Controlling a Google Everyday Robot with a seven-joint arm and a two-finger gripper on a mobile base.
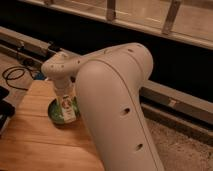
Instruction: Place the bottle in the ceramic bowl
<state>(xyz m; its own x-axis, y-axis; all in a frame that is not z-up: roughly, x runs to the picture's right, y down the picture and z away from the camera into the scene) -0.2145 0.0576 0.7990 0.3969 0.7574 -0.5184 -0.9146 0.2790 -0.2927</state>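
Observation:
The white bottle (67, 111) hangs upright in my gripper (64, 101), which is shut on its upper part. The bottle's lower end is over the right side of the green ceramic bowl (54, 113), at or just inside its rim. The bowl sits on the wooden table (30, 142), and the bottle and my arm hide its right half. My large white arm (115, 100) fills the middle of the view and reaches left and down to the bowl.
Black cables (14, 75) lie on the floor beyond the table's far left edge. A dark object (4, 107) sits at the table's left edge. A metal rail (170, 100) runs behind, with speckled floor (185, 145) at the right.

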